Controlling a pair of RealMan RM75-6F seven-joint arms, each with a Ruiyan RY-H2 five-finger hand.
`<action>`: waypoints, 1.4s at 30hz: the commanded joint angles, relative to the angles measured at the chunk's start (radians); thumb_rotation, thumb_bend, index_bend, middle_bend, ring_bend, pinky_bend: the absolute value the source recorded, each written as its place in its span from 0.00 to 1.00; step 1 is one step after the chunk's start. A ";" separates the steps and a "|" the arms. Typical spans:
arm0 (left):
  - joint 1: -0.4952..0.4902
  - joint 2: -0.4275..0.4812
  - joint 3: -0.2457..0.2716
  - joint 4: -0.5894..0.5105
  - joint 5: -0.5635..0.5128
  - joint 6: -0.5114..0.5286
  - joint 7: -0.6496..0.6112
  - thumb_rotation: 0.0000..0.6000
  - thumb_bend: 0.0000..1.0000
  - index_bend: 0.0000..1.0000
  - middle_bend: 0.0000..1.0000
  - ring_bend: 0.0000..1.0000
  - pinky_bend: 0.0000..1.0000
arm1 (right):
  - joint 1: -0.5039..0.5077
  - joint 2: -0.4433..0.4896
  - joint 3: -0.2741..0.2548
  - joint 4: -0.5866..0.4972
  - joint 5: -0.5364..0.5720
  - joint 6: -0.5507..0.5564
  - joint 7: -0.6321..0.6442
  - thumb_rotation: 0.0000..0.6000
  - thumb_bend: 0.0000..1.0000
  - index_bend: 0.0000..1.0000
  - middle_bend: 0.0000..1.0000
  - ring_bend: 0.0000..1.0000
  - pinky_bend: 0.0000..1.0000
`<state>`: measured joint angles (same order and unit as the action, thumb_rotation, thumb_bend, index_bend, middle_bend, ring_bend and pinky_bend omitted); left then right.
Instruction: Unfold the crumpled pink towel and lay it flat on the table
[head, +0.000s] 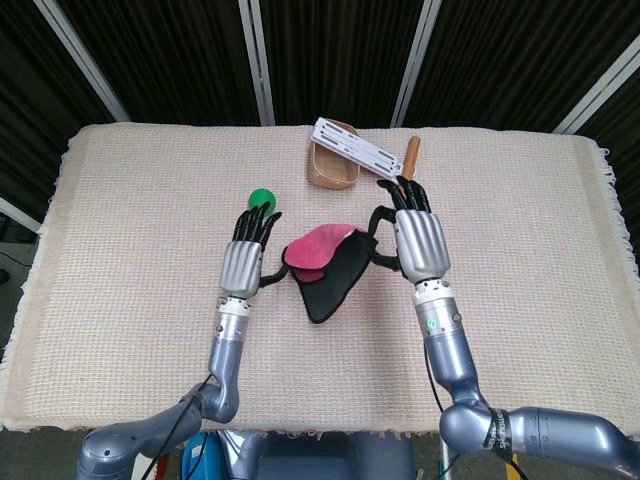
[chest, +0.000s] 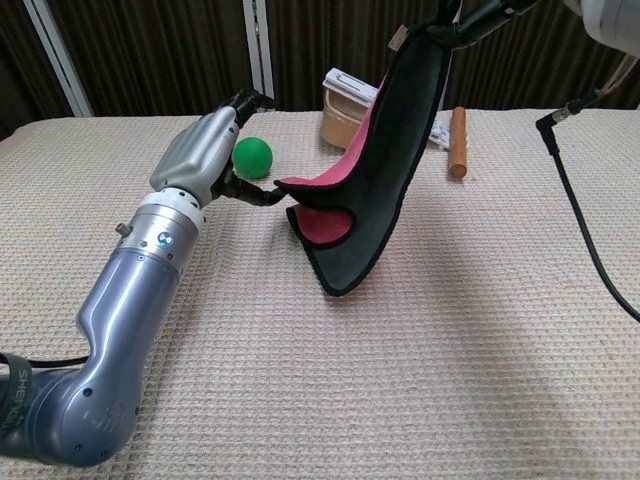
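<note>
The towel (head: 318, 246), pink on one side and black on the other, hangs folded between my two hands above the table's middle. My right hand (head: 418, 240) holds its upper edge high; in the chest view only dark fingers (chest: 470, 18) show at the top, with the black side (chest: 400, 140) draping down from them. My left thumb catches the towel's left edge and holds it out to the side (chest: 205, 150). The towel's lowest black fold (chest: 340, 275) hangs above the tablecloth, and the pink face (chest: 328, 222) shows inside the fold.
A green ball (head: 262, 197) lies just beyond my left hand. At the back stand a tan bowl (head: 332, 168) with a white ruler-like strip (head: 350, 146) across it and a wooden stick (head: 411, 155). A black cable (chest: 570, 220) hangs at the right. A beige woven cloth (head: 140, 250) covers the table.
</note>
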<state>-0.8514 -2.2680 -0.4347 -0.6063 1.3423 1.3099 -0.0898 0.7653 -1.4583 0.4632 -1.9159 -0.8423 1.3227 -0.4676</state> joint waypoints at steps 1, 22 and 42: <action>-0.011 0.000 -0.005 0.016 -0.006 -0.005 -0.010 1.00 0.30 0.21 0.04 0.00 0.03 | 0.000 0.001 -0.002 0.000 0.000 0.001 0.001 1.00 0.51 0.63 0.17 0.00 0.00; -0.052 -0.001 0.011 0.043 -0.068 -0.054 -0.013 1.00 0.43 0.63 0.14 0.00 0.03 | -0.007 0.020 -0.017 0.015 0.008 -0.005 0.029 1.00 0.51 0.63 0.18 0.00 0.00; -0.166 0.232 -0.118 -0.149 -0.069 -0.008 0.048 1.00 0.44 0.65 0.14 0.00 0.03 | -0.018 0.103 0.007 0.055 0.030 -0.059 0.078 1.00 0.51 0.63 0.18 0.00 0.00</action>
<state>-0.9958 -2.0805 -0.5229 -0.7035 1.2798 1.3028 -0.0716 0.7473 -1.3605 0.4665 -1.8664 -0.8141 1.2680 -0.3941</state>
